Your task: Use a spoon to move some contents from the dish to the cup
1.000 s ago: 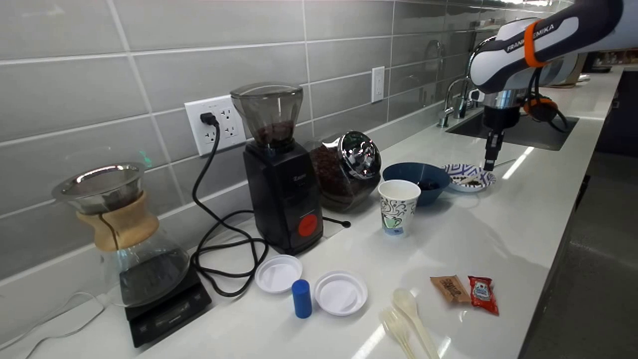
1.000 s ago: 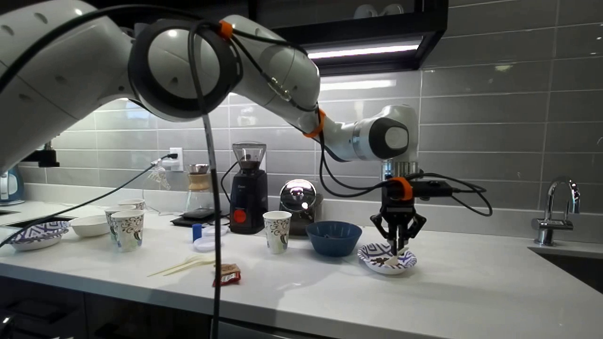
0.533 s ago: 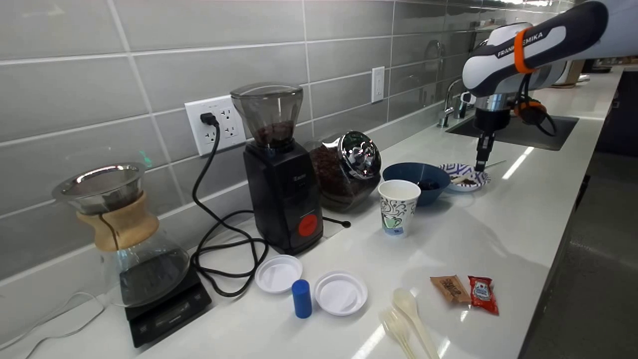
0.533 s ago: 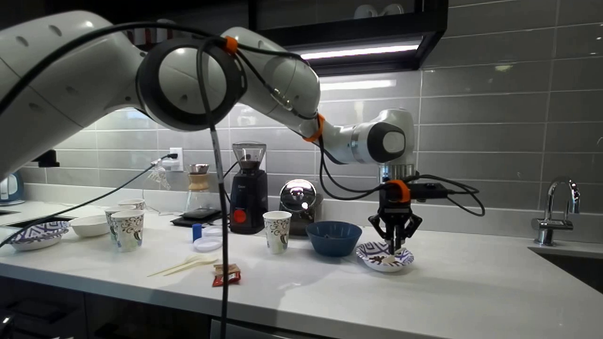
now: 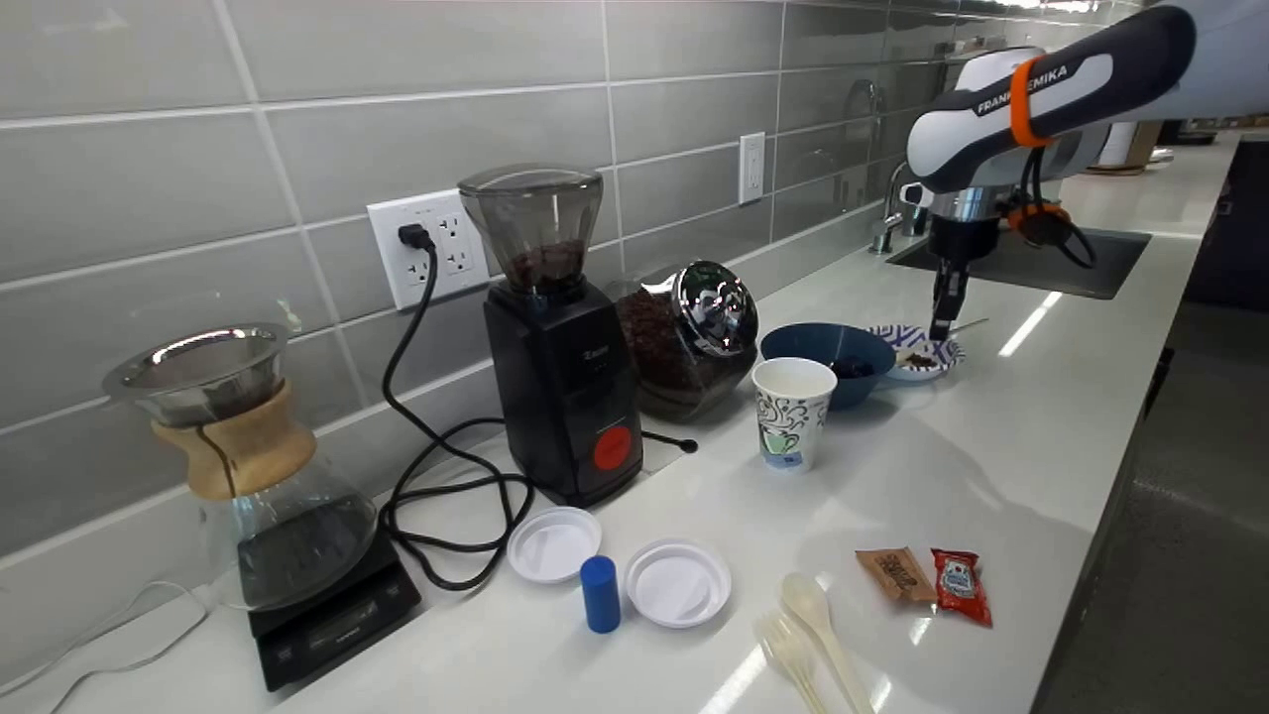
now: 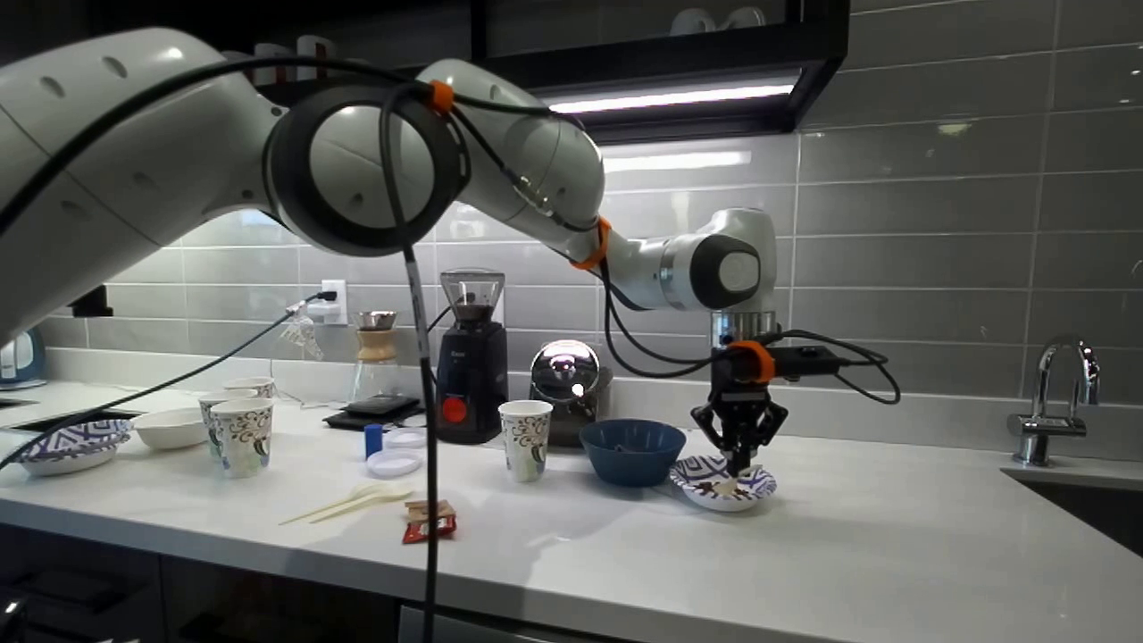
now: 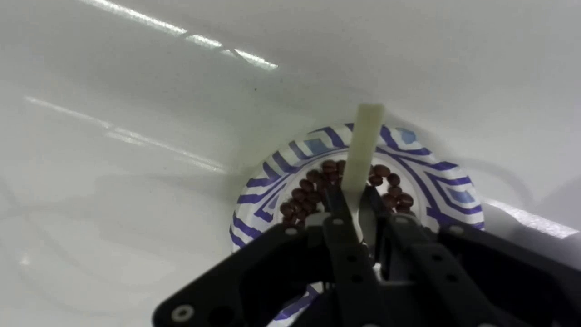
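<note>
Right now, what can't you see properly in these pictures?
Spoon: in the wrist view, the gripper hides its scoop end.
Dish: the gripper covers its middle there too.
Cup beside the blue bowl: its wall hides the inside bottom in both exterior views.
Red packet: print too tiny to read in an exterior view.
Arm: the picture edge cuts off its base in both exterior views.
</note>
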You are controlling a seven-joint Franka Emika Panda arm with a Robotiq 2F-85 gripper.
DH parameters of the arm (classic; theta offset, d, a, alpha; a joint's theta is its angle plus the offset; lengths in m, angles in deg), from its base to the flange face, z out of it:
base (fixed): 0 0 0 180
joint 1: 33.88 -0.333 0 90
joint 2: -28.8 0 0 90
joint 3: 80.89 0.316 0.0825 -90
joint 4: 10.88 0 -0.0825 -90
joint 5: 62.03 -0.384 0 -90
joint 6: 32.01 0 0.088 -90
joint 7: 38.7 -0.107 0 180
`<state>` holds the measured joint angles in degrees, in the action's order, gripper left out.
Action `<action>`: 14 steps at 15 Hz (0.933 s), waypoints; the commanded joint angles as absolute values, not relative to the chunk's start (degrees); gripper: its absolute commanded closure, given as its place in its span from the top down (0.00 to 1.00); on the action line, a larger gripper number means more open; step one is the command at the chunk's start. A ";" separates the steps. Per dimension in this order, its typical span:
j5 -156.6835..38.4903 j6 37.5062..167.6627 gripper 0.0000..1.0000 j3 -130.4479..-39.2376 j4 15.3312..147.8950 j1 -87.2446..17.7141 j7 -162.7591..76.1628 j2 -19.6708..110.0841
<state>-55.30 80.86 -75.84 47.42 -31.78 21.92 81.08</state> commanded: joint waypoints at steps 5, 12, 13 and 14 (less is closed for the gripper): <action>-55.04 81.92 0.03 -75.06 45.41 -32.50 28.46 83.18; -57.01 87.75 0.03 -73.17 46.82 -31.00 36.00 83.88; -57.41 88.48 0.03 -72.90 47.02 -30.68 37.04 83.98; -58.10 89.05 0.03 -72.40 47.20 -30.21 38.31 84.06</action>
